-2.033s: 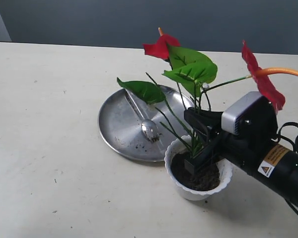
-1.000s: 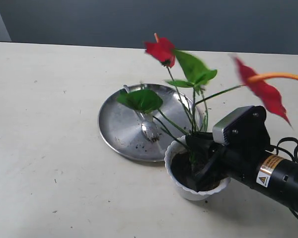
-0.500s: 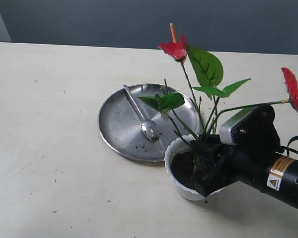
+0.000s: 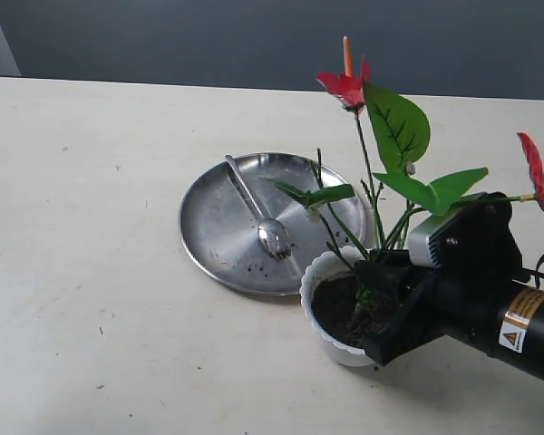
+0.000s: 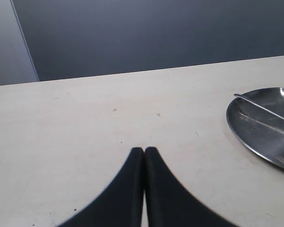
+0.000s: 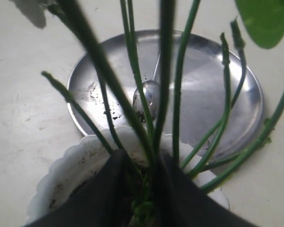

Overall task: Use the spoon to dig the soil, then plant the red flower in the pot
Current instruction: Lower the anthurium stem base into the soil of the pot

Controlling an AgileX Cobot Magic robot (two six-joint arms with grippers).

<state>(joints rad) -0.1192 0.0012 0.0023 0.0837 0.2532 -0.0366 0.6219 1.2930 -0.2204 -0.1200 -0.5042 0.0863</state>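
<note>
The red flower (image 4: pixel 344 86) stands nearly upright, its bundled green stems (image 6: pixel 154 137) going down into the white scalloped pot (image 4: pixel 325 340). My right gripper (image 4: pixel 367 304) reaches into the pot's mouth and is partly open around the stem bundle just above the dark soil (image 4: pixel 337 304). The flower's base is hidden by the fingers (image 6: pixel 106 189). The silver spoon (image 4: pixel 258 222) lies on the steel plate (image 4: pixel 208 231) behind the pot, bowl toward the pot; the right wrist view shows the spoon (image 6: pixel 146 97) too. My left gripper (image 5: pixel 144 150) hovers over bare table, shut with nothing in it.
The round steel plate (image 6: pixel 217 94) with a few soil crumbs sits right behind the pot, almost touching it. The plate's rim (image 5: pixel 236 130) shows in the left wrist view. A grey wall runs along the table's far edge.
My right gripper has lowered into the pot with the flower, swinging it from a leftward lean to nearly upright. The spoon and plate have not moved.
</note>
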